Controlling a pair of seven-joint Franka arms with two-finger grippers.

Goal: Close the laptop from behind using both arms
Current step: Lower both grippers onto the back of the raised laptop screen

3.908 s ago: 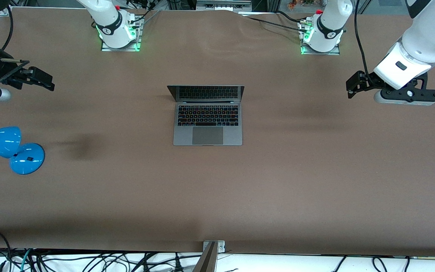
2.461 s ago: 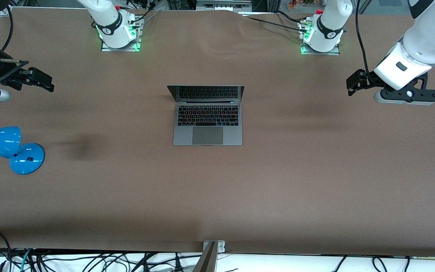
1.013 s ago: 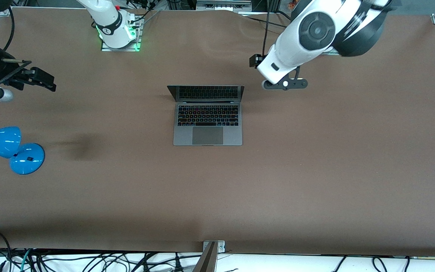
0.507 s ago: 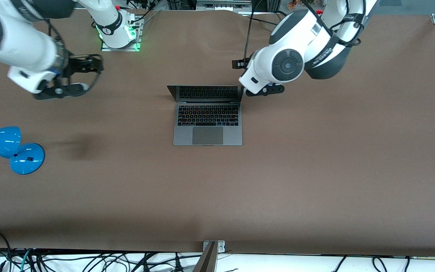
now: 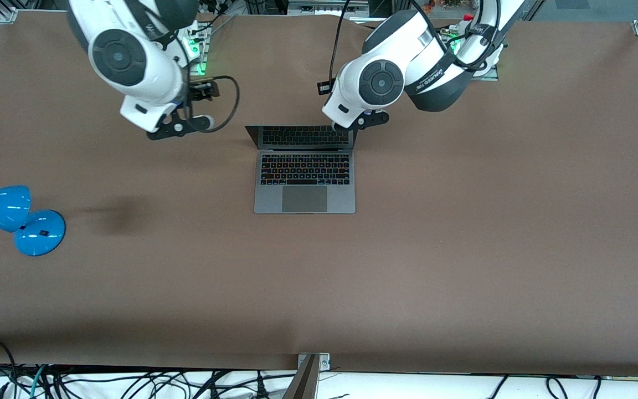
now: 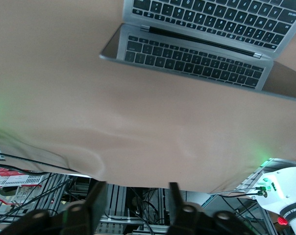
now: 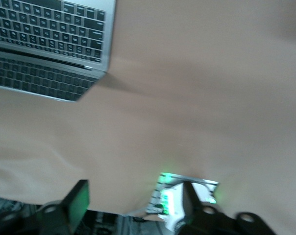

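The laptop (image 5: 304, 172) stands open at the middle of the table, keyboard up and its dark screen mirroring the keys. It also shows in the left wrist view (image 6: 197, 44) and the right wrist view (image 7: 45, 44). My left gripper (image 5: 325, 87) hangs over the bare table by the lid's corner toward the left arm's end; its fingers (image 6: 96, 205) stand apart and empty. My right gripper (image 5: 208, 90) hangs over the table off the lid's corner toward the right arm's end, open and empty, fingers (image 7: 79, 200) wide. Neither touches the laptop.
A blue desk lamp (image 5: 20, 216) sits at the right arm's end of the table. The arm bases with green lights (image 5: 186, 55) stand along the edge farthest from the front camera. Cables (image 5: 130, 382) hang below the nearest edge.
Both arms have swung in from the table's ends toward the laptop's lid, the left arm first, then the right. The laptop has not moved and stays open.
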